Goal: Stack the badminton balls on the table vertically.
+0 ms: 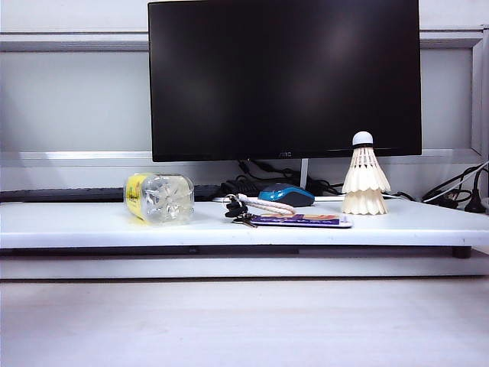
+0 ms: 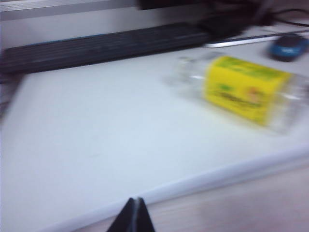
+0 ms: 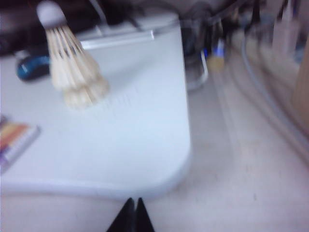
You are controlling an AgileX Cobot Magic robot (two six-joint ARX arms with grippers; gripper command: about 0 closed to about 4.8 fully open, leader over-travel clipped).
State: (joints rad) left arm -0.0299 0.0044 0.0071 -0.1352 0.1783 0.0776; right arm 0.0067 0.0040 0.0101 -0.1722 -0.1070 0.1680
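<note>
You can't read any text here: the monitor [image 1: 284, 76] bezel logo, bottle [image 1: 159, 198] yellow label and card [image 1: 302, 220] print are all too blurred.

Cream-white badminton balls [image 1: 365, 183] on a white table [image 1: 92, 225], yellow-labelled clear bottle [image 1: 159, 198], blue mouse [image 1: 286, 196]

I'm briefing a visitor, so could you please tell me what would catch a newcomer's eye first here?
Probably the two shuttlecocks, nested upright on the table's right side, before the big dark monitor. Next, the clear bottle lying on its side at left. Both grippers hang back off the table, jaws shut.
</note>
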